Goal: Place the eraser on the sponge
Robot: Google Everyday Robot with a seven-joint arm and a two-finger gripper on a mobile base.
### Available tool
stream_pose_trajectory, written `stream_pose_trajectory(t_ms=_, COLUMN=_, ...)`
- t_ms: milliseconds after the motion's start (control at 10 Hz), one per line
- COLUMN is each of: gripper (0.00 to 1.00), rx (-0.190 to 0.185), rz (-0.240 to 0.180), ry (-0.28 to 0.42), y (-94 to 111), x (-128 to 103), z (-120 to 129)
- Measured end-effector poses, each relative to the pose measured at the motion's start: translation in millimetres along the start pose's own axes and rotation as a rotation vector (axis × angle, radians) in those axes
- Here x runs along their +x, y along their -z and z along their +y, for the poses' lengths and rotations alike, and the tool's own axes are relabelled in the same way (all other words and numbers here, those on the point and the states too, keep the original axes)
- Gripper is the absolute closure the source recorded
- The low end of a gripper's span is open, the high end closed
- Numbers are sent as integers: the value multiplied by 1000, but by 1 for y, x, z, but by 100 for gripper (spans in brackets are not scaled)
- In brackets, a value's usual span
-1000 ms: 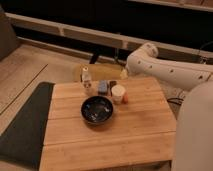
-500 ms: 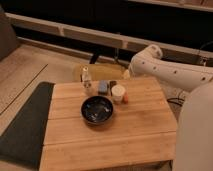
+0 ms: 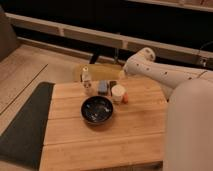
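Observation:
The eraser [image 3: 113, 84], a small dark block, lies on the wooden table [image 3: 100, 145] near its far edge, between the sponge and the white cup. The sponge [image 3: 103, 87] is a blue-grey block just left of it. My white arm reaches in from the right. Its gripper [image 3: 121, 74] hangs just behind the table's far edge, a little above and to the right of the eraser. Nothing shows in its hold.
A white cup [image 3: 118, 92] stands right of the eraser, with a tiny orange thing [image 3: 125, 99] beside it. A small bottle [image 3: 87, 81] stands left of the sponge. A dark round bowl [image 3: 97, 110] sits mid-table. A dark mat [image 3: 25, 125] lies to the left.
The arm swung slightly right half a second ago and has come back left and a little lower. The things on the table have not moved.

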Motion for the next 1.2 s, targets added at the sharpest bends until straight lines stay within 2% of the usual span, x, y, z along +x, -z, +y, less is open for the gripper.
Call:
stream_pose_trajectory(t_ms=200, gripper=35, rx=-38, rz=-15, ry=11, y=-26, x=0, z=5)
stream_pose_trajectory(t_ms=300, gripper=35, rx=-82, rz=-20, ry=-4, y=-47, x=6, z=11)
stream_pose_trajectory(t_ms=500, gripper=35, rx=-129, rz=-17, ry=-18, y=-69, x=13, z=19)
stream_pose_trajectory(t_ms=800, gripper=35, rx=-187, rz=-22, ry=-49, y=-95, x=15, z=18)
stream_pose_trajectory(t_ms=1200, gripper=35, rx=-261, rz=-17, ry=-45, y=-121, x=9, z=31)
